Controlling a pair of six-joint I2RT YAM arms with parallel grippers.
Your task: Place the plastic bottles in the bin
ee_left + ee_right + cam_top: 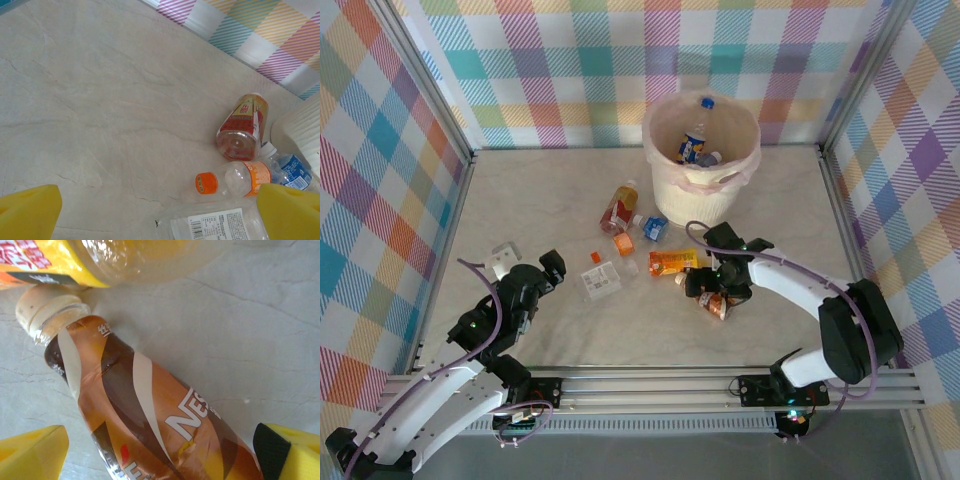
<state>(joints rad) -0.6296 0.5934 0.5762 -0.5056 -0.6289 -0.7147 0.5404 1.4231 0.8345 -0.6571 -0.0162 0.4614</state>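
A brown bottle (150,410) lies flat on the marble-look table (540,200), in front of the bin (665,180) and slightly right of centre. Its long axis runs on a diagonal. Its cream cap (42,310) points away from the robot and to the left, almost touching an orange-labelled bottle (673,262) lying crosswise just beyond it.

The right arm bends out at the elbow on the right, then reaches back toward the middle with its wrist tipped down. The right gripper (160,455) straddles the brown bottle's lower body, jaws wide, with a clear gap at one yellow pad (32,452). I cannot tell whether the other pad touches.

The left arm stretches forward from the near left corner. The left gripper (160,215) hangs over bare table, spread wide and holding nothing. Ahead of it lie a red-labelled bottle (242,127) with its base toward the wrist camera, an orange-capped bottle (235,177) with its cap pointing left, a clear bottle with a white barcode label (215,225) and a blue-labelled bottle (292,170).

A blue-capped bottle (695,140) stands tilted inside the bin.
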